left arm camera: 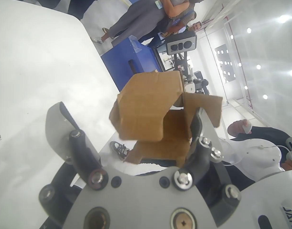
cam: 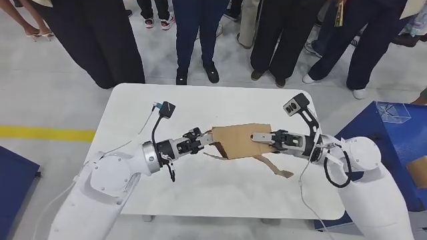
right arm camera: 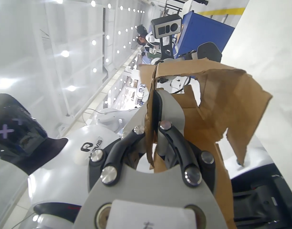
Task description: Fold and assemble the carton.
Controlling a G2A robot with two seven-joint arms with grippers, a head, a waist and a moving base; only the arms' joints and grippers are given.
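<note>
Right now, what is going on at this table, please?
A two-armed robot is working on a brown cardboard carton over the white table. The right gripper is shut on one wall of it and holds it. The left gripper is open, with the carton's other end between its spread fingers. The carton is only partly folded; a flap hangs loose.
</note>
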